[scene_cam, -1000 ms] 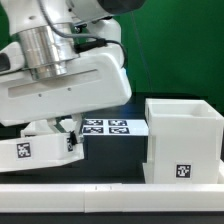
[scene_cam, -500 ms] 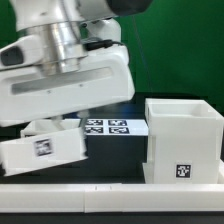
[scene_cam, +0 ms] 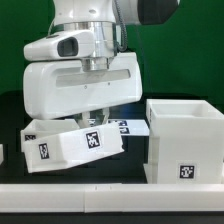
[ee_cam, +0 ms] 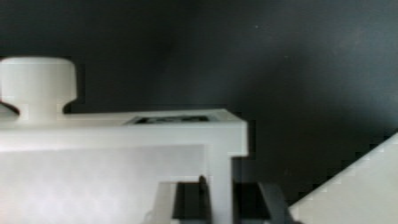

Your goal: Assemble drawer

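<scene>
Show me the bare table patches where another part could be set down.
Bare table lies between the tilted tray and the casing, down to the white front edge, and at the exterior view's far left behind the tray. Crowded around the marker board under the arm.

A large boxy white plastic casing (scene_cam: 183, 140) stands on the black counter (scene_cam: 134, 166) at 3 o'clock in the exterior view. A small white plastic tray (scene_cam: 75, 147), tilted in the tool (ee_cam: 224, 203), is at 8 o'clock, apart from the casing. The marker board (scene_cam: 130, 127) lies behind, between them.
</scene>
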`<state>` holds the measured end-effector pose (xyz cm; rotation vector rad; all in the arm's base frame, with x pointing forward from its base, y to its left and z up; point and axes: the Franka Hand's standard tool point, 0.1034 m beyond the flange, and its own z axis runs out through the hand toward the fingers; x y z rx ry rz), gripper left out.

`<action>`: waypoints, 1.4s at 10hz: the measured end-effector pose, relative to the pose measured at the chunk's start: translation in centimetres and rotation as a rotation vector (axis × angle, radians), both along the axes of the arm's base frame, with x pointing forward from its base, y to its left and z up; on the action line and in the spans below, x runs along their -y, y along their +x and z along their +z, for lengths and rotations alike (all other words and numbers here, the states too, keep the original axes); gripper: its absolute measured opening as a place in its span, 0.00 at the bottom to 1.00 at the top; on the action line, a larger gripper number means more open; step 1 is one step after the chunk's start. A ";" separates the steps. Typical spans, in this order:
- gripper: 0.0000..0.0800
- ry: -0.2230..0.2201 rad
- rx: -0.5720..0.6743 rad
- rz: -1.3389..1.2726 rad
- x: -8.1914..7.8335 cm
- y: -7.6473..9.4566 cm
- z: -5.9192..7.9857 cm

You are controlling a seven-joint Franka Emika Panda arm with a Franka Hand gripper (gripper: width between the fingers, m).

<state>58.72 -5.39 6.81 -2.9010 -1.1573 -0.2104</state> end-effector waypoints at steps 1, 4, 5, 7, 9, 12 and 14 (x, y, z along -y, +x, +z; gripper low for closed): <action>0.05 -0.020 0.004 0.093 0.5 0.0 0.1; 0.05 -0.158 0.029 0.677 2.7 -0.7 0.5; 0.05 -0.146 0.004 0.681 3.1 -1.2 0.2; 0.05 -0.182 -0.007 0.811 3.6 -1.3 0.2; 0.05 -0.193 0.004 0.787 3.8 -1.4 0.0; 0.05 -0.296 0.150 0.715 3.2 -4.8 -2.2; 0.05 -0.293 0.142 0.711 3.4 -4.3 -1.9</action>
